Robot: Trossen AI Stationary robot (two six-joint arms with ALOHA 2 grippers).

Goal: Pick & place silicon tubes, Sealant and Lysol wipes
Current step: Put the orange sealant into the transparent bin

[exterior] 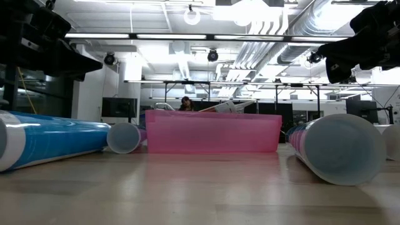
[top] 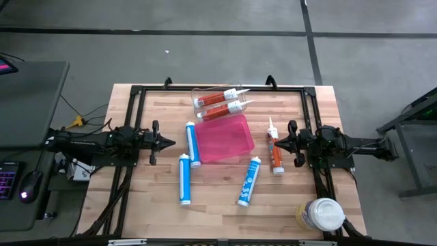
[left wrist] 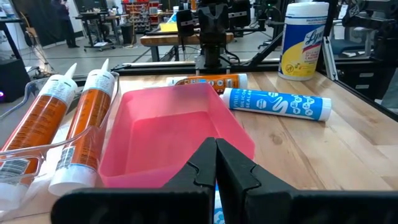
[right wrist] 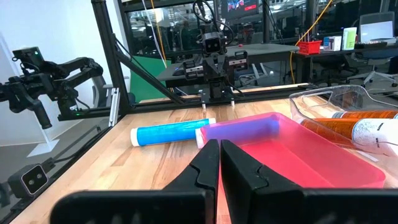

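A pink tray [top: 225, 139] lies at the table's middle. Behind it, a clear tray [top: 205, 96] holds two orange cartridges [top: 220, 103]. Three blue tubes lie flat on the wood: one by the pink tray's left side [top: 192, 143], one nearer [top: 184, 179], one near the tray's front right [top: 249, 181]. An orange tube [top: 274, 154] lies right of the tray. The Lysol wipes canister [top: 321, 215] stands upright at the near right corner. My left gripper [top: 171, 143] is shut and empty, left of the tray. My right gripper [top: 275, 143] is shut and empty, just above the orange tube.
Black frame rails [top: 136, 96] run along the table's left, far and right sides. In the left wrist view the pink tray [left wrist: 180, 134] lies straight ahead of the fingers, and the canister [left wrist: 303, 40] stands beyond a blue tube [left wrist: 277, 104]. Bare wood lies at the near middle.
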